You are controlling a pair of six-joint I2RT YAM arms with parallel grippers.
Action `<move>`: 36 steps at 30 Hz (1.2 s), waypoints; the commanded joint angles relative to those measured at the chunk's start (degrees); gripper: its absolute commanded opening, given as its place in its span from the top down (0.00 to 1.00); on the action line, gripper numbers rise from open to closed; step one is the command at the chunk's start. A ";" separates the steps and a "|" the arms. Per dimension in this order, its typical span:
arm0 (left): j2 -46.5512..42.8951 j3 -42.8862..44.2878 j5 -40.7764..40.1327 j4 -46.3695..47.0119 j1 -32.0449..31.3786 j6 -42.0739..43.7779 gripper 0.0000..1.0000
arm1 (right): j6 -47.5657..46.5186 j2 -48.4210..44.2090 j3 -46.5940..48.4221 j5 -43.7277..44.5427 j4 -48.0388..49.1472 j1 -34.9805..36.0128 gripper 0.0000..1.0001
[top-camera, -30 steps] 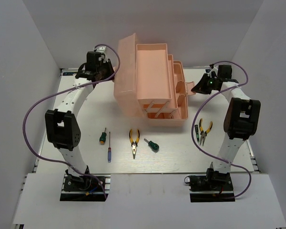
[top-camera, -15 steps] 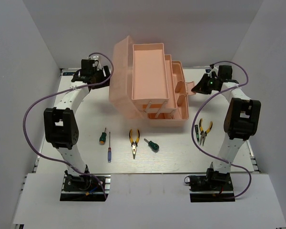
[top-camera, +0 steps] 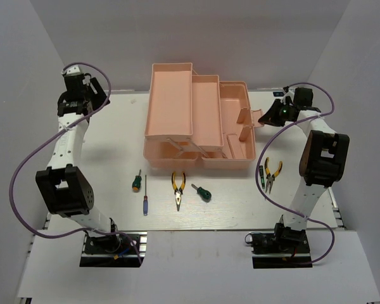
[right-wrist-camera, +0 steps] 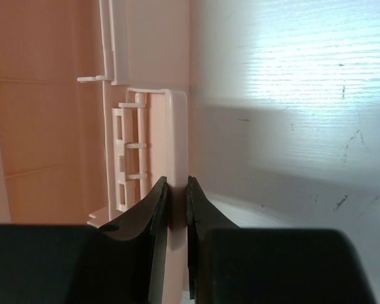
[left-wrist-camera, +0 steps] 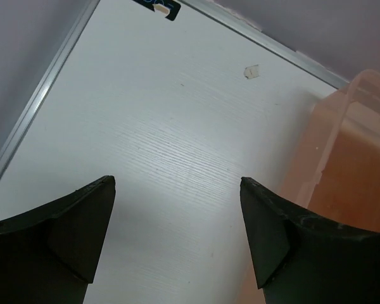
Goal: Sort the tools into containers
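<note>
Salmon-pink translucent toolbox [top-camera: 231,136] lies folded open, right of the spread left gripper [left-wrist-camera: 176,182]. The right gripper [right-wrist-camera: 176,183] pinches its thin latch. Earlier its lid [top-camera: 171,101] stood upright by the left gripper, which has since swung away.

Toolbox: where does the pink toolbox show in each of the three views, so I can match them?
Top external: toolbox open, far middle of the table, right gripper at its right end.
Left wrist: toolbox corner at the right edge.
Right wrist: toolbox fills the left half, its thin latch pinched by the right gripper.
Shared landmark: the white table beside it.
</note>
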 commanded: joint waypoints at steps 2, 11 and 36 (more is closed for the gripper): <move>-2.24 -0.51 0.71 -1.22 -0.48 -1.16 0.09 | -2.88 -1.65 -1.25 5.22 -0.32 -1.20 1.00; -5.05 -4.28 11.68 0.35 0.05 -2.21 0.05 | -6.04 -2.44 0.59 4.69 -3.64 -1.46 0.10; -28.52 -41.91 28.94 5.46 -1.80 1.74 0.31 | -28.73 -28.73 -32.19 28.15 -13.41 -2.07 0.69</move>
